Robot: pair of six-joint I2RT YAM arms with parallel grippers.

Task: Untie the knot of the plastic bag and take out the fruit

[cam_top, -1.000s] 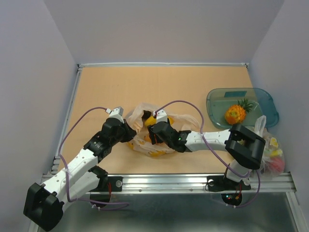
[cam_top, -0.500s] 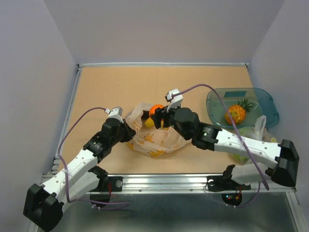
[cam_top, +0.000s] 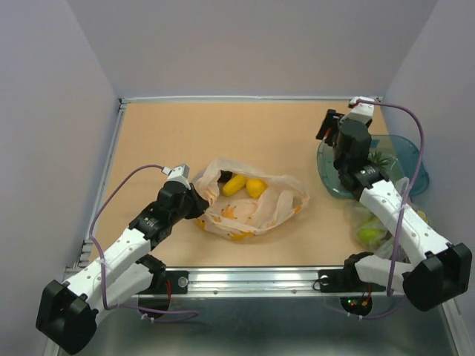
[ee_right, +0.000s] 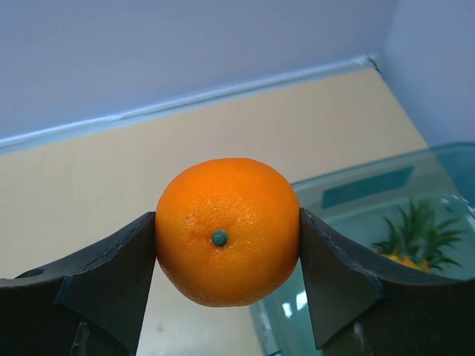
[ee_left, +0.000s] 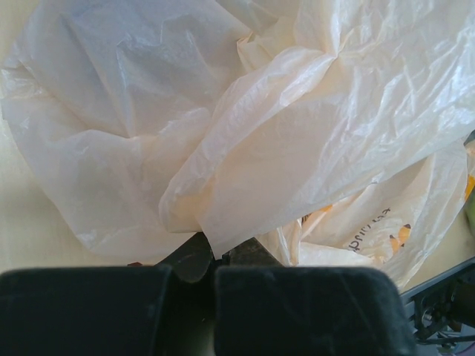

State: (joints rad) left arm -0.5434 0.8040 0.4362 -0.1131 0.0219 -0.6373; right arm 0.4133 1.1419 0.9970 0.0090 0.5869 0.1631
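R gripper [ee_right: 227,248] clamps round, dimpled orange [ee_right: 223,215]; L gripper [ee_left: 220,258] pinches crinkly, thin plastic bag [ee_left: 245,148].

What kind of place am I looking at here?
Probably a robotics test bench, not a kitchen: plain walls box in a tan table, the left arm and right arm are mounted on its near edge, and they handle a plastic bag and an orange.

Pale lavender walls [cam_top: 245,44] are closing in a tan tabletop [cam_top: 223,130] on three sides, a thin white strip [cam_top: 252,98] is running along its far edge, and an aluminium rail [cam_top: 245,277] is bordering the near edge under soft, even light.
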